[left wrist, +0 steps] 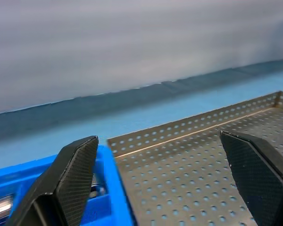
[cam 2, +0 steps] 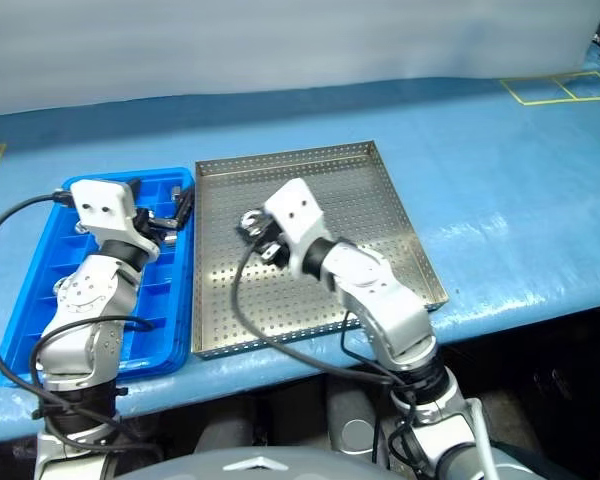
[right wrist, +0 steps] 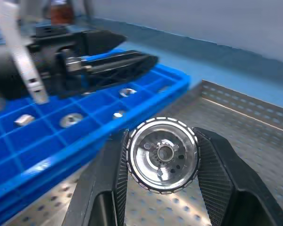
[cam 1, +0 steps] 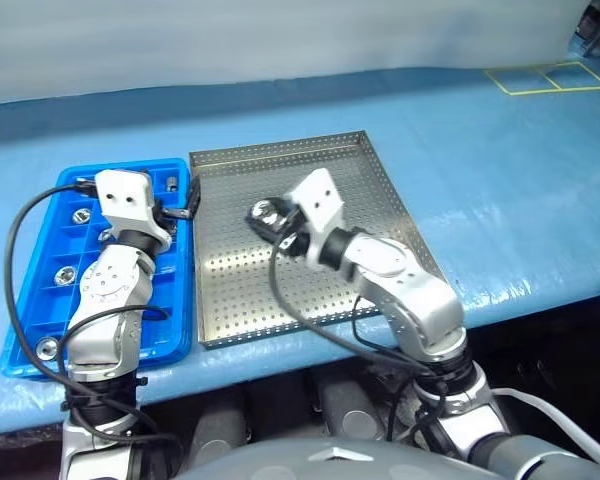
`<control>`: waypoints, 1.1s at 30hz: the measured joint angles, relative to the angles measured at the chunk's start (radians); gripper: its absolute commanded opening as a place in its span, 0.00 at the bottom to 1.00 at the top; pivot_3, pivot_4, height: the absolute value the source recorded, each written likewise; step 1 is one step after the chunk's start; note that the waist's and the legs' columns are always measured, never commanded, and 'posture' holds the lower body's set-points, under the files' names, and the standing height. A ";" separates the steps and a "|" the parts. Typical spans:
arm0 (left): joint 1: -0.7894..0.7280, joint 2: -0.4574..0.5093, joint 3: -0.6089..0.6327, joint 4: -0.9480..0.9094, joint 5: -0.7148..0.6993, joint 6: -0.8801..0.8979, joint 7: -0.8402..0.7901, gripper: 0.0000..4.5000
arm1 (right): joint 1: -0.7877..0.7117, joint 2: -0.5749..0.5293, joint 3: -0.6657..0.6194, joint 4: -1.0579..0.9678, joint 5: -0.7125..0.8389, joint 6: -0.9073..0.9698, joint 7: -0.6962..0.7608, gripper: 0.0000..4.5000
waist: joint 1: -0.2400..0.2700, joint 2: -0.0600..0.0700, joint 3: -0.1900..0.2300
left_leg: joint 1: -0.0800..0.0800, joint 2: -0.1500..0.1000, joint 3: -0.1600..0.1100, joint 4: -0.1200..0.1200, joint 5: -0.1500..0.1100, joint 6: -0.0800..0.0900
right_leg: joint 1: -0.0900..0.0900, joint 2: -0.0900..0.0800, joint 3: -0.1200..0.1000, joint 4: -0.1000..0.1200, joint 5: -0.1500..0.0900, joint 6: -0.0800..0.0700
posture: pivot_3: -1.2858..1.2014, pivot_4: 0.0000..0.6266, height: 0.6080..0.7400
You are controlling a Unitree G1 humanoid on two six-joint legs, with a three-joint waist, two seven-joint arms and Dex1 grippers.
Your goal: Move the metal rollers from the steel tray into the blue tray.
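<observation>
My right gripper (cam 1: 268, 218) hangs over the left half of the steel tray (cam 1: 360, 190), shut on one metal roller (right wrist: 162, 155), a shiny ribbed disc with a central hole, clamped between both fingers. The perforated bottom of the steel tray around it is bare. To the left lies the blue tray (cam 1: 52, 300), with metal rollers (cam 1: 83, 215) resting in several of its compartments. My left gripper (cam 1: 190, 198) hovers over the blue tray's far right corner, beside the steel tray's rim, open with nothing between its fingers (left wrist: 70, 179).
Both trays lie side by side on a blue table cover (cam 1: 480, 200), close to its near edge. Yellow tape marks (cam 1: 545, 77) sit at the far right. A pale backdrop closes off the far side. Black cables loop off both wrists.
</observation>
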 measured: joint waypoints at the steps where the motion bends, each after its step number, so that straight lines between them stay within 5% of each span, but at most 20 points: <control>1: 0.005 -0.002 0.011 -0.004 0.003 0.000 0.012 1.00 | -0.005 0.005 0.028 0.016 0.002 -0.001 0.012 0.38 | 0.007 0.000 0.000 | 0.000 0.000 0.000 0.000 -0.001 0.001 | 0.000 -0.001 0.000 0.000 0.001 -0.001 | 0.47 0.24 1.00; 11: 0.075 -0.011 0.102 -0.055 0.034 0.001 0.083 1.00 | -0.025 0.080 0.204 0.227 -0.007 -0.067 0.076 0.38 | 0.088 -0.004 -0.002 | -0.001 -0.001 0.000 0.001 -0.002 0.003 | 0.000 -0.003 -0.001 -0.002 0.001 0.000 | 0.49 0.24 1.00; 22: 0.137 -0.009 0.131 -0.113 0.034 0.008 0.081 1.00 | -0.094 0.145 0.258 0.443 -0.070 -0.185 0.133 0.38 | 0.109 -0.006 -0.004 | -0.001 0.000 0.000 0.001 -0.001 0.002 | 0.000 -0.003 -0.002 -0.001 0.000 -0.001 | 0.51 0.24 1.00; 33: 0.398 0.150 0.374 -0.219 -0.045 0.085 -0.072 1.00 | -0.159 0.175 0.215 0.573 -0.115 -0.266 0.158 0.38 | 0.142 -0.009 -0.005 | 0.000 0.001 -0.001 -0.001 -0.001 0.001 | 0.000 -0.003 -0.004 -0.001 -0.004 -0.008 | 0.53 0.24 1.00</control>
